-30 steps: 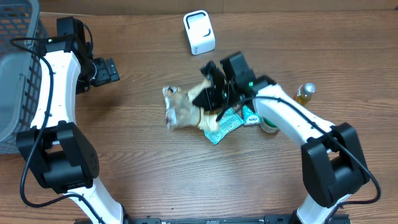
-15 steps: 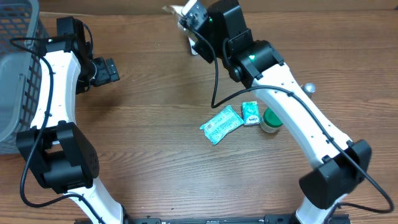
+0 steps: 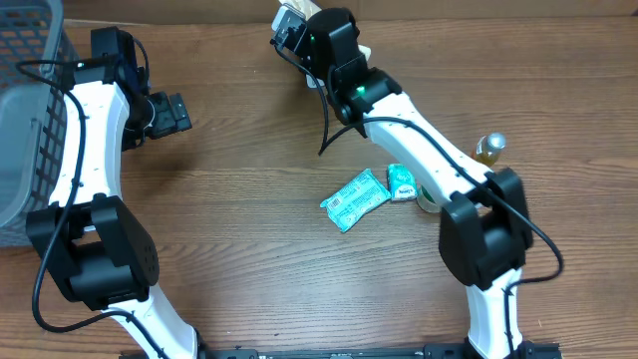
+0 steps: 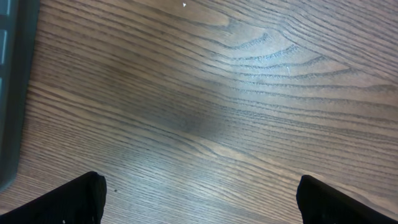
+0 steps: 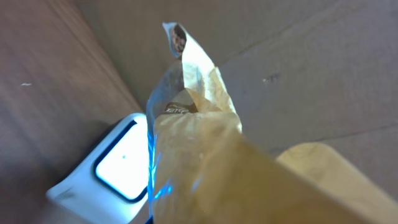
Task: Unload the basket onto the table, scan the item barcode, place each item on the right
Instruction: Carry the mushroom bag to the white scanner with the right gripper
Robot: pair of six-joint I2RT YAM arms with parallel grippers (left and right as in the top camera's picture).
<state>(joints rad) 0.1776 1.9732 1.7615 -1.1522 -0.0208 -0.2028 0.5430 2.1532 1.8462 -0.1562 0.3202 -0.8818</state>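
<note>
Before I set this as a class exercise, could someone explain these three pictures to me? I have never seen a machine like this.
These are two robot arms at a wooden table. One picture looks straight down from above. The other two come from small cameras on each wrist. The left gripper is open and empty over bare wood, near a grey basket. The right gripper is shut on a crinkly snack bag, held close to a white scanner. Loose on the table are a teal packet, a small green packet and a small bottle.
</note>
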